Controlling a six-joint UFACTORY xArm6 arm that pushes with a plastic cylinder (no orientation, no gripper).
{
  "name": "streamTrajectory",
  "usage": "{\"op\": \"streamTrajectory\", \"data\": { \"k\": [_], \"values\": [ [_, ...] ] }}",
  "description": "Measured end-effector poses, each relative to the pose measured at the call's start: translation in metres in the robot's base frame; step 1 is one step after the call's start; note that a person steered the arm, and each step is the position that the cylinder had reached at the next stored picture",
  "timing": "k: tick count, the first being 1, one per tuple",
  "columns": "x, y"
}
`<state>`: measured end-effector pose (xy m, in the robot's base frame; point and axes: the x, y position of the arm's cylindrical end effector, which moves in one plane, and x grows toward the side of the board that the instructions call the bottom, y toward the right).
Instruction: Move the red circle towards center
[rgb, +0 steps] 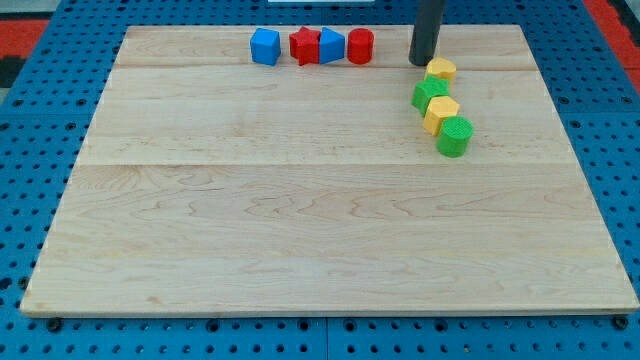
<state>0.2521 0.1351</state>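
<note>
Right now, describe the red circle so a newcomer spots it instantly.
Look along the wooden board's top edge for a row of four blocks. The red circle is its right end, beside a blue block; my tip stands to its right. It's the only round red piece.

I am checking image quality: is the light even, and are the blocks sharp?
Camera view: light is soft and even, without glare on the board; the red circle and green circle cast only faint shadows; block edges are slightly soft; my tip is dark, with little detail.

Pale wooden board (300, 230), blue pegboard surround (30, 150), red corners (25, 25), even light
</note>
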Motion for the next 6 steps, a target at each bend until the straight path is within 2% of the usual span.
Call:
{"op": "streamTrajectory", "data": {
  "k": [1, 2, 3, 5, 6],
  "values": [
    [-0.037, -0.001],
    [-0.048, -0.027],
    [-0.033, -0.07],
    [0.037, -0.081],
    [0.049, -0.081]
  ]
}}
